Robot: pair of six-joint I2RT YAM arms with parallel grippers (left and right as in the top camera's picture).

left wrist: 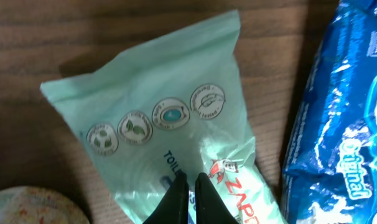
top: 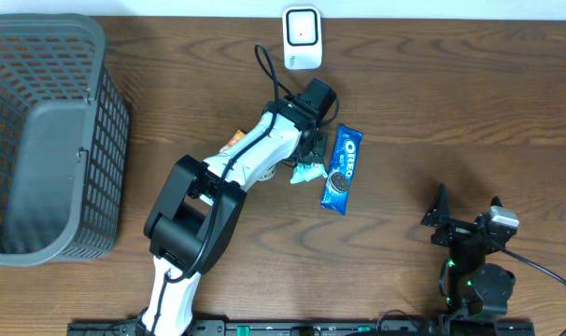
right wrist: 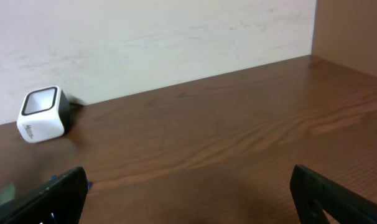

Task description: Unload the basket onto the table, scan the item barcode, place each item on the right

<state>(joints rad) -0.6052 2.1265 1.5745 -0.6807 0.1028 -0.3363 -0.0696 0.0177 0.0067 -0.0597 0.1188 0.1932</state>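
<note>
Item is a mint-green packet [left wrist: 170, 112], soft plastic, crinkled, a row of four round icons across it, red lettering starting "ZAP" and blue print starting "TOIL" near the lower end; no barcode readable on the face shown. Lies flat mid-desk, tilted, just beside a blue Oreo pack [top: 342, 170] on its right; whether they touch, can't tell. Left tool [left wrist: 190, 186] sits on the packet's lower end, black tips pressed together, pinching the wrinkled film. In the overhead view the left arm covers most of the packet, only a green corner shows. An orange wrapper [top: 232, 140] pokes out on the arm's other side; a round speckled thing [left wrist: 27, 205] at the wrist view's bottom-left, unclear what. White scanner [top: 302, 37] stands at the desk's far edge, well apart from the packet, window facing up and forward. Right tool [right wrist: 188, 205] near the front right, jaws spread wide, holding nothing. Grey mesh basket [top: 96, 140] at far left, solid grey floor showing. Desk [top: 451, 93] is dark brown wood grain; off-white wall [right wrist: 145, 31] behind, brown panel [right wrist: 350, 31] at the right.
</note>
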